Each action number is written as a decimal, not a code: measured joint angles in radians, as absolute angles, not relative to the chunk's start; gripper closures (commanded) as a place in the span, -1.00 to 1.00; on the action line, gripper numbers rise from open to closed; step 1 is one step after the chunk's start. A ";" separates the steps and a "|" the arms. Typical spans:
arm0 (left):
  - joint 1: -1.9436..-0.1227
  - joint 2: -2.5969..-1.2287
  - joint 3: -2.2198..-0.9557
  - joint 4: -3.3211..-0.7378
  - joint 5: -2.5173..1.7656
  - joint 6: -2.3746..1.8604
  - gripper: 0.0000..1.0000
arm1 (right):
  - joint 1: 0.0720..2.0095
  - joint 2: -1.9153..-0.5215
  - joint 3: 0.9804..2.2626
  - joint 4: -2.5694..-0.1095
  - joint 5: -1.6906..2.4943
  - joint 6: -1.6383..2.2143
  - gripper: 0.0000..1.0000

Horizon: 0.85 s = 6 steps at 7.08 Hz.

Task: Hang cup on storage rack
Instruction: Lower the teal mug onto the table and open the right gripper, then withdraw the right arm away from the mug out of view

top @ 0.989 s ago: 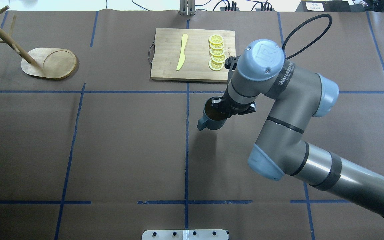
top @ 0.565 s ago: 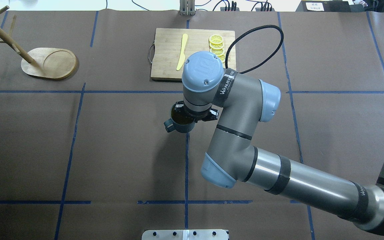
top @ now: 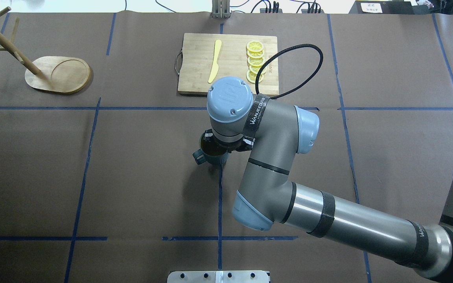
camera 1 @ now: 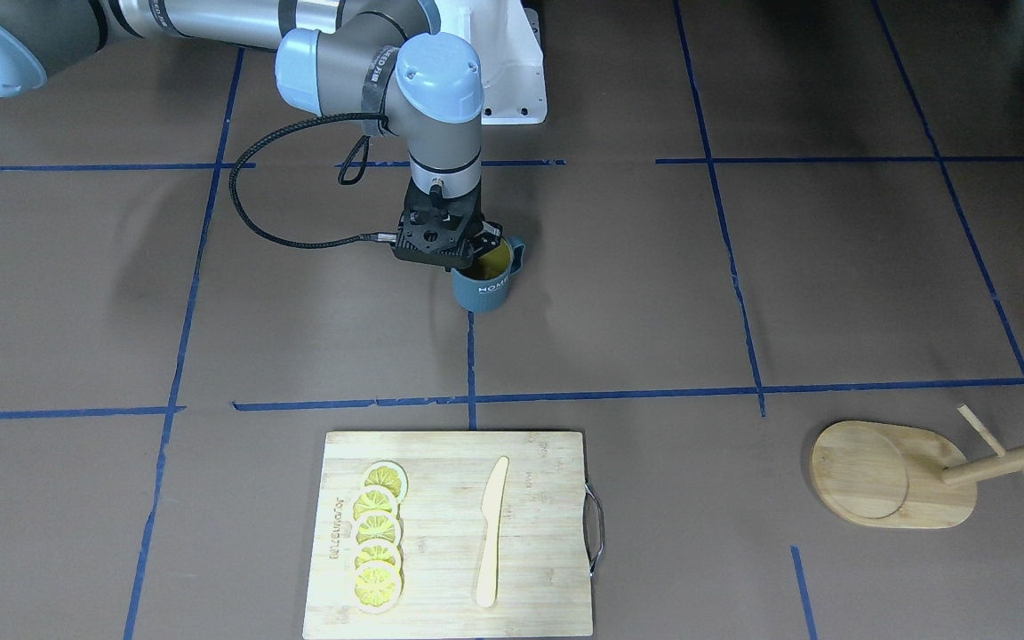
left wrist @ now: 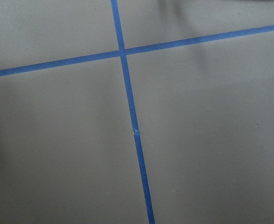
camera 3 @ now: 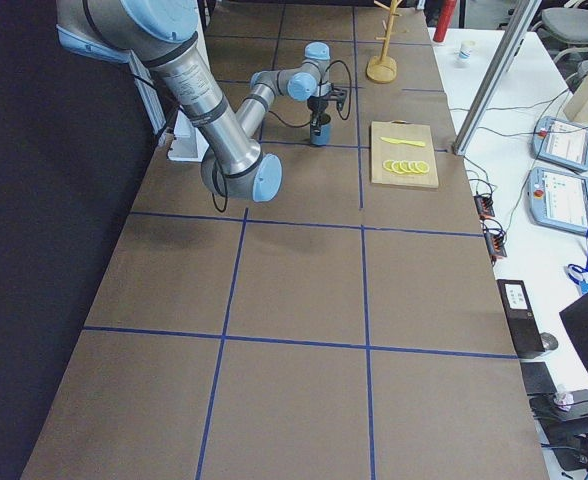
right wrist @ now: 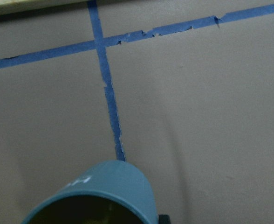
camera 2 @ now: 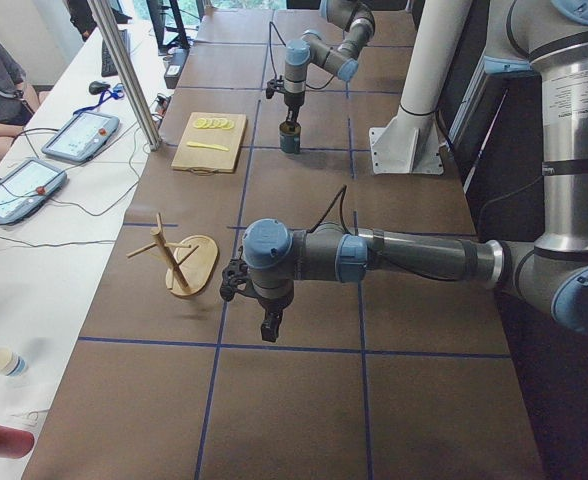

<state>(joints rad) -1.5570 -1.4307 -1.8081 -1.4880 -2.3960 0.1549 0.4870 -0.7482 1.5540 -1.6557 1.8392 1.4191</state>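
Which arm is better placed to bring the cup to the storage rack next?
Probably right: the right gripper is clamped on the rim of the cup. The left gripper is nearer the storage rack, but the cup is far from it.

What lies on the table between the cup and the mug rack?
Nothing stands there: between the cup and the rack the overhead view shows only bare brown table cover crossed by blue tape.
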 measured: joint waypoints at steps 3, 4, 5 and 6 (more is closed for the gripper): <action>-1.557 -1.433 -1.810 -1.488 -2.396 0.155 -1.00 | 0.486 -0.761 1.570 -1.618 1.838 1.428 -0.99; -1.557 -1.436 -1.810 -1.489 -2.394 0.155 -1.00 | 0.492 -0.766 1.589 -1.607 1.835 1.425 -0.99; -1.557 -1.438 -1.815 -1.490 -2.392 0.156 -1.00 | 0.512 -0.769 1.614 -1.608 1.843 1.413 -0.99; -1.557 -1.437 -1.825 -1.491 -2.390 0.159 -1.00 | 0.543 -0.772 1.648 -1.631 1.867 1.379 -0.99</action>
